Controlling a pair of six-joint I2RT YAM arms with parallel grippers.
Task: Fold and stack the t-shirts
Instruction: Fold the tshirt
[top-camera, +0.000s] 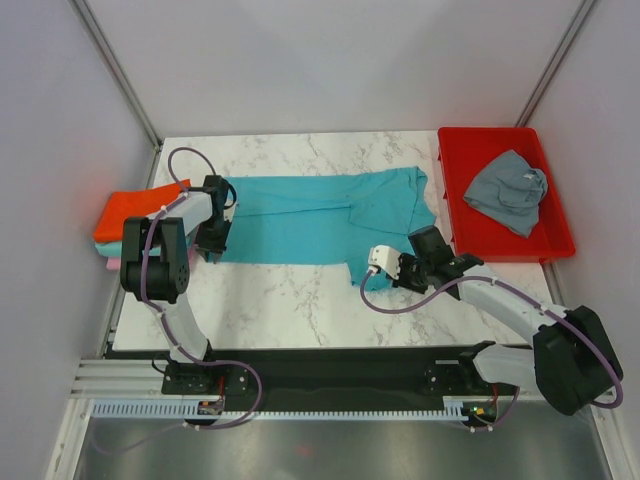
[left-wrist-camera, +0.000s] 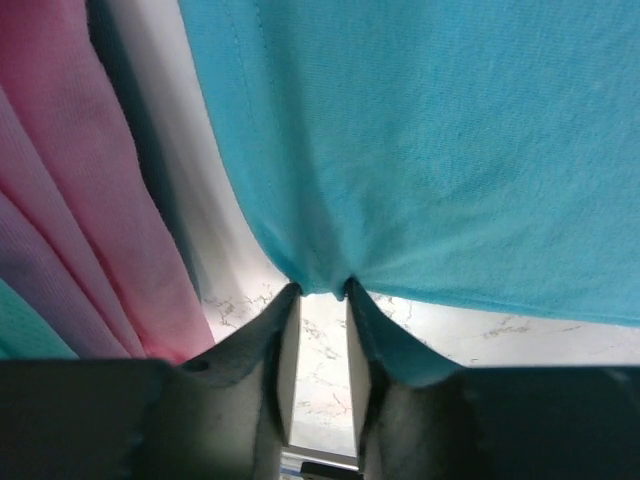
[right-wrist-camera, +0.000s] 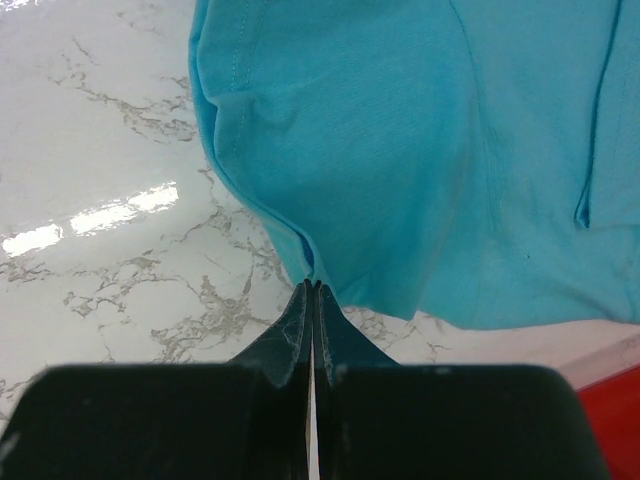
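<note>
A turquoise t-shirt (top-camera: 310, 215) lies spread across the middle of the marble table. My left gripper (top-camera: 215, 245) is at its lower left edge. In the left wrist view the fingers (left-wrist-camera: 320, 290) stand a narrow way apart, and the shirt's (left-wrist-camera: 450, 150) hem bunches between their tips. My right gripper (top-camera: 370, 272) is shut on the shirt's lower right corner, its jaws pressed together on the cloth edge (right-wrist-camera: 315, 285). A slate grey t-shirt (top-camera: 508, 190) lies crumpled in the red tray (top-camera: 450, 200). Folded orange-red (top-camera: 135, 208), teal (top-camera: 105, 240) and pink (top-camera: 110, 263) shirts are stacked at the table's left edge.
The red tray stands at the back right, and its corner (right-wrist-camera: 620, 400) shows close to the right gripper. The stack's pink cloth (left-wrist-camera: 70, 180) hangs just left of the left gripper. Bare marble (top-camera: 290, 300) lies between the shirt and the near edge.
</note>
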